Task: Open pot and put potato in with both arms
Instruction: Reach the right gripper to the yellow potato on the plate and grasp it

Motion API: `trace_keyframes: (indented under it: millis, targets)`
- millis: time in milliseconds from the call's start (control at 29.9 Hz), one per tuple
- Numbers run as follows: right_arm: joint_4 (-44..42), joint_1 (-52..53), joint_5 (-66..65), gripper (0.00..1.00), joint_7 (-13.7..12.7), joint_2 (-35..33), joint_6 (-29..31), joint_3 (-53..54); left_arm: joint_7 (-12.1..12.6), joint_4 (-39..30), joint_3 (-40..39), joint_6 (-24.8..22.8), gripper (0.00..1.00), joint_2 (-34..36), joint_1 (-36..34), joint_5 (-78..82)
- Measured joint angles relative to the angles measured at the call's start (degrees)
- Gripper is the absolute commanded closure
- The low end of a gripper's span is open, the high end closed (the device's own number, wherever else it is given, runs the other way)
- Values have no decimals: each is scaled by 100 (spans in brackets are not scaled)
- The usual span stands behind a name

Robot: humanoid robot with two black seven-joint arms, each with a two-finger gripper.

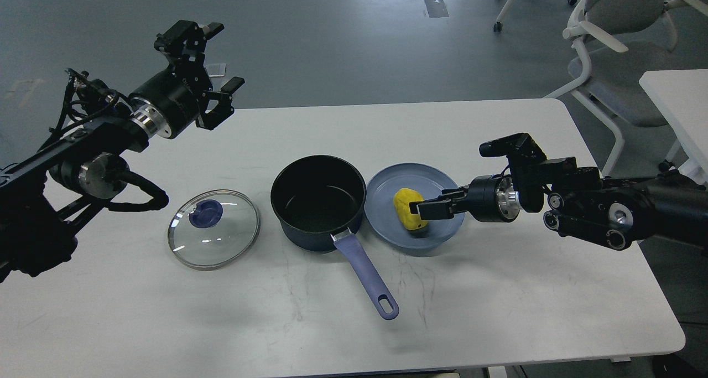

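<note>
The dark pot (318, 201) stands open at the table's middle, its blue handle (366, 278) pointing toward me. Its glass lid (213, 228) with a blue knob lies flat on the table left of it. The yellow potato (406, 205) lies on a blue plate (437, 185) right of the pot. My right gripper (425, 208) reaches in low from the right, its fingertips against the potato's right side; the fingers are seen edge-on, so I cannot tell how far apart they are. My left gripper (222, 56) is open and empty, held high above the table's far left.
A white table (498, 289) carries everything. An office chair (614, 29) and a second white table (677, 96) stand at the far right, beyond the table's edge.
</note>
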Motion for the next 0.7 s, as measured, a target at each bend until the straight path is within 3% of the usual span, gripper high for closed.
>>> trace_keyframes:
  millis: [501,635,702]
  targets:
    - [-521,-5,8,3,-9,608,-33,-57,-165,-6,-1,-1,2,163,16,3]
    - [-707,-5,10,19,-8,779,-33,-191,-165,-46,1,-3,2,194,18,27]
    - [-722,-5,10,34,-3,801,-33,-264,-199,-57,1,-3,2,194,18,145]
